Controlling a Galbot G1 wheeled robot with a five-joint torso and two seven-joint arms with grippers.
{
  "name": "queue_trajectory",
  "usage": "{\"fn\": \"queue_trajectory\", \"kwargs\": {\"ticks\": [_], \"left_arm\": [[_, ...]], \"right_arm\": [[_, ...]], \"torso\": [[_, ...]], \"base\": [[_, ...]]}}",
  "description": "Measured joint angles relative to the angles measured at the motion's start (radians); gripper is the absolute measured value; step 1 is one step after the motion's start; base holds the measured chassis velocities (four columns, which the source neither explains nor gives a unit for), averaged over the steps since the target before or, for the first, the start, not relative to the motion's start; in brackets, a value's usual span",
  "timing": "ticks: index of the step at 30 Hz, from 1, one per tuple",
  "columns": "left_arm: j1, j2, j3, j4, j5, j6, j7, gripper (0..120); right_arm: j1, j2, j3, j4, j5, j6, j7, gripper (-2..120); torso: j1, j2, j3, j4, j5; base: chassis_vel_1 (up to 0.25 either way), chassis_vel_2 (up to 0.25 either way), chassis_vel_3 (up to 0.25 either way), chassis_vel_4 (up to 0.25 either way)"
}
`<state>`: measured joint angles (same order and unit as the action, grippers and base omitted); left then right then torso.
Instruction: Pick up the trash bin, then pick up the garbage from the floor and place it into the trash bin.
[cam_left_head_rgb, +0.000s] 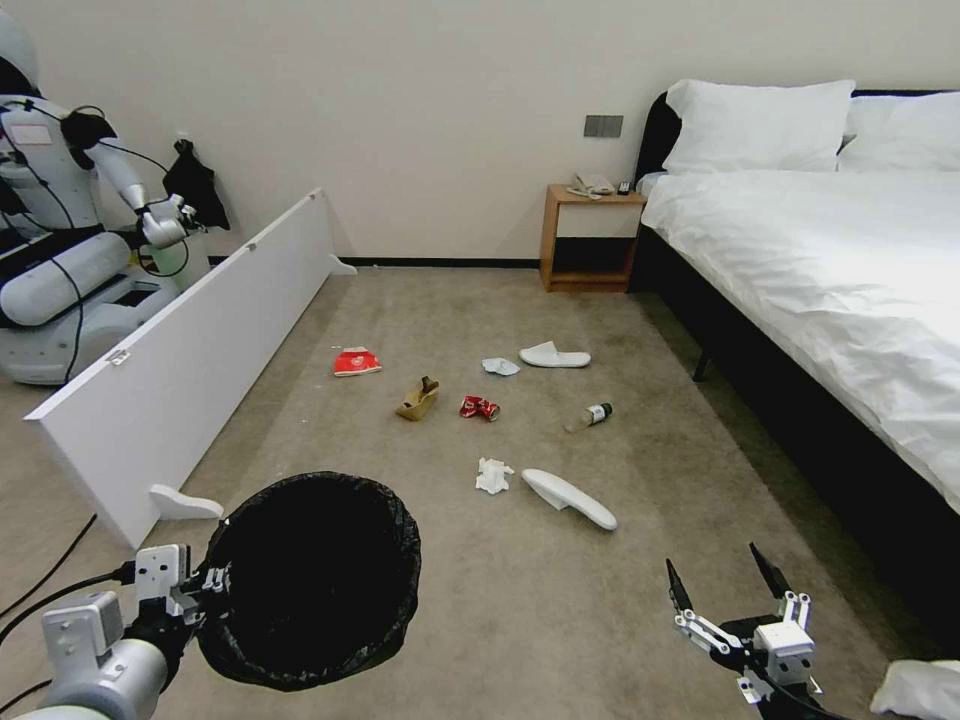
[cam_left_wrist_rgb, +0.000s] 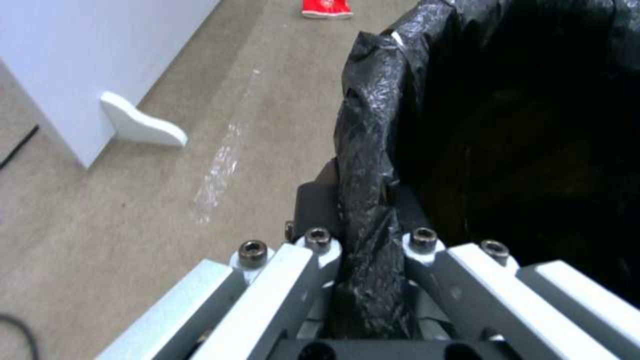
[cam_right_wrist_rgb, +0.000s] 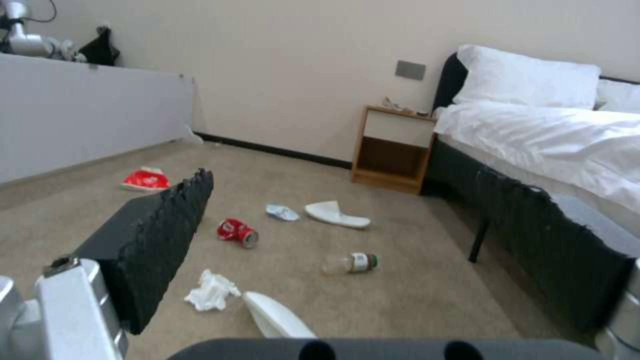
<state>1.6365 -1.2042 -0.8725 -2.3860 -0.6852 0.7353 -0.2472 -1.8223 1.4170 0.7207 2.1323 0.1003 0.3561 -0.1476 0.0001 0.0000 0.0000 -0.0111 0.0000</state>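
Left gripper (cam_left_wrist_rgb: 363, 240) low at the robot's left, jaws clenched on the bag-covered rim of the trash bin (cam_left_head_rgb: 310, 580); black liner bunched between the fingers (cam_left_wrist_rgb: 313, 210) in the left wrist view. Bin sits at the robot's front left, mouth open upward, near the foot of the white board (cam_left_head_rgb: 190, 350) that stands on edge along the left side of the floor (cam_left_head_rgb: 560, 610). Right gripper (cam_left_head_rgb: 728, 585) at lower right above bare carpet, jaws released and spread wide, holding nothing. Garbage scattered on the floor ahead, all apart from the bin: red-white packet (cam_left_head_rgb: 356, 362) farthest left, crumpled brown paper bag (cam_left_head_rgb: 417, 400), crushed red can (cam_left_head_rgb: 479, 407) just beside it, small bottle (cam_left_head_rgb: 590, 416) lying on its side toward the bed (cam_left_head_rgb: 850, 270), pale-blue tissue (cam_left_head_rgb: 500, 367) next to the far slipper (cam_left_head_rgb: 554, 356), white tissue (cam_left_head_rgb: 492, 476) close beside the near slipper (cam_left_head_rgb: 568, 497). Wooden nightstand (cam_left_head_rgb: 590, 238) against the back wall by the bed. Another robot (cam_left_head_rgb: 70, 230) stands behind the board at far left.
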Motion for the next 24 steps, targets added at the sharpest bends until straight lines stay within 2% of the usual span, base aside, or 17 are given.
{"fn": "queue_trajectory", "kwargs": {"ticks": [24], "left_arm": [[-0.003,0.000,0.002,-0.001,-0.004,0.000,0.000,4]], "right_arm": [[-0.001,0.002,0.003,-0.001,-0.002,0.008,-0.005,100]], "torso": [[0.000,0.000,0.000,0.0001,0.0002]], "base": [[-0.175,0.176,0.173,-0.171]]}}
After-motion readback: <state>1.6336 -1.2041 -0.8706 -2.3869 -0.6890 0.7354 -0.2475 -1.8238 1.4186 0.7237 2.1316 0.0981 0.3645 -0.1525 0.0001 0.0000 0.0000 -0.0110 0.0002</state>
